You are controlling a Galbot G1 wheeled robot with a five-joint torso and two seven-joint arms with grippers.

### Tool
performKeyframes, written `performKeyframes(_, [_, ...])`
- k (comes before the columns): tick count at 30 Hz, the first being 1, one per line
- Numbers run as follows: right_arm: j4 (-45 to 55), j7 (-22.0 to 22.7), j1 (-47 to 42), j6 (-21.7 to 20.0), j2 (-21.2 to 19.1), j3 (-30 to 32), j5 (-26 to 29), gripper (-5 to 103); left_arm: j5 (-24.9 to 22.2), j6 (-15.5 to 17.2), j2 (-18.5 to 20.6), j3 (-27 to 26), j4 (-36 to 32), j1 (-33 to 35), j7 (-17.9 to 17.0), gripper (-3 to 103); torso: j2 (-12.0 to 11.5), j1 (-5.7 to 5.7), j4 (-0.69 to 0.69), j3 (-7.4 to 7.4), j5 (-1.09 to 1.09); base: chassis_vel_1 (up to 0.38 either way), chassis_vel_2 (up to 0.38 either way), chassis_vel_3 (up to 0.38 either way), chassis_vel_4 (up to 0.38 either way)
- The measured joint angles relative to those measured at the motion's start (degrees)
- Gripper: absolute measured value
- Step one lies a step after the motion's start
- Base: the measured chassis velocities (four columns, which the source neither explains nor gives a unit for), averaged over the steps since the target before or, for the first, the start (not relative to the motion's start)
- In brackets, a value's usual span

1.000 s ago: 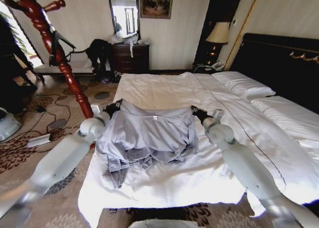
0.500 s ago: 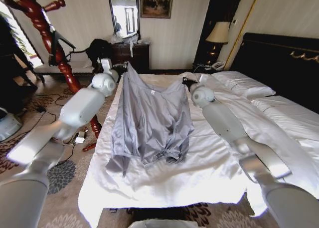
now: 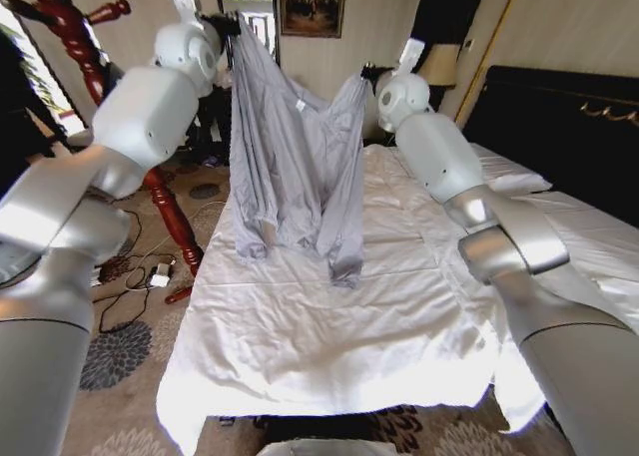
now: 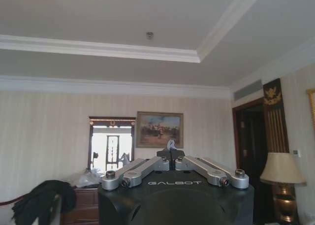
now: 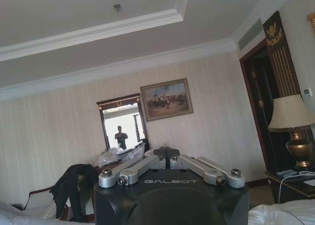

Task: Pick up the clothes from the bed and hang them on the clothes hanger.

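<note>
The clothes, a light grey jacket point(image 3: 295, 157), hang spread between my two raised grippers over the far half of the bed point(image 3: 329, 346). My left gripper point(image 3: 228, 23) is shut on one shoulder and my right gripper point(image 3: 365, 75) is shut on the other. The sleeves and gathered hem droop down, and the lowest folds touch the white duvet. In the left wrist view the fingers point(image 4: 163, 154) are pressed together with a scrap of grey cloth above them. The right wrist view shows its gripper point(image 5: 166, 151) shut too. The clothes hanger is hidden behind my left arm.
A red turned-wood coat stand point(image 3: 62, 19) rises left of the bed, with cables and a small box point(image 3: 158, 274) on the carpet at its foot. A black garment heap point(image 5: 74, 183) lies by the dresser. A lamp point(image 3: 437, 67), pillows point(image 3: 509, 172) and the dark headboard point(image 3: 559, 117) stand right.
Both arms have risen, lifting the jacket from lying crumpled on the duvet to hanging high; now just its lower edge touches the bed.
</note>
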Motion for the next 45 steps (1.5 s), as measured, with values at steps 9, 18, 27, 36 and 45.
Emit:
performKeyframes(9, [28.4, 10.0, -11.2, -4.0, -15.3, 2.4, 11.3, 0, -3.9, 5.9, 19.3, -2.6, -35.3, 12.0, -11.7, 0, 0.0, 0.02, -0.12, 0.0, 0.02, 0.0, 0.0, 0.0, 0.0])
performKeyframes(18, [66.2, 18.5, -32.4, -7.9, -33.3, 16.9, 21.5, 0, -7.0, 9.2, 47.9, -26.2, -75.8, 42.3, -16.1, 0, 0.0, -0.02, 0.02, -0.03, -0.01, 0.0, 0.0, 0.0, 0.0])
performKeyframes(27, [89.2, 26.3, -34.5, -10.4, -51.7, 33.9, 44.2, 0, -27.2, 11.7, 66.7, -55.5, -95.6, 54.5, -19.3, 0, 0.0, -0.04, -0.07, -0.03, 0.03, 0.0, 0.0, 0.0, 0.0])
performKeyframes(36, [94.2, 33.2, -31.5, -14.4, -57.3, 44.7, 61.0, 0, -37.1, 19.5, 70.7, -61.1, -97.1, 50.5, -23.8, 0, 0.0, -0.01, -0.04, -0.02, 0.03, 0.0, 0.0, 0.0, 0.0])
performKeyframes(45, [95.4, 33.9, -46.4, -14.4, -49.3, 39.9, 46.6, 0, -16.9, 23.0, 58.4, -56.3, -101.2, 70.7, -31.2, 0, 0.0, 0.03, -0.05, 0.02, 0.0, 0.0, 0.0, 0.0, 0.0])
